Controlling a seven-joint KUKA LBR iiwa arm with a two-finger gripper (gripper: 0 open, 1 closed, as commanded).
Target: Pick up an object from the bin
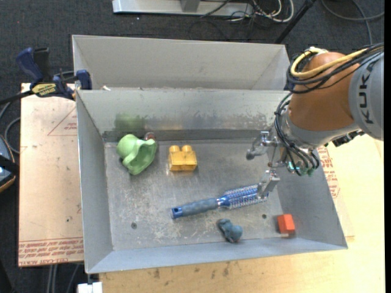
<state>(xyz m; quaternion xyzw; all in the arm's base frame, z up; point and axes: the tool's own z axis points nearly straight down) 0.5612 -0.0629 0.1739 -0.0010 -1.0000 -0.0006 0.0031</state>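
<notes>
Geometry is the thing to watch here imo. The two-finger gripper (261, 171) sits at the right middle of the frame, over the floor of the grey metal bin (91, 182). Its fingers look spread, one tip up and to the left, the other lower down, right by the bristle end of the long blue plastic brush (211, 204). That brush lies in the lower middle, long axis running from the handle tip at lower left up to the bristled head at the right, so the head is the end nearest the fingers. Can't tell if the lower finger touches the bristles or just hangs above them, but nothing is pinched. My guess: a grab works only if the fingers straddle the brush across its narrow width, not along it. Other bits: small orange-red block (285, 223) lower right, blue-grey lump (230, 230) just below the brush, yellow toy brick (182, 157) and green squashy cup-shaped toy (137, 154) well apart, upper left.
</notes>
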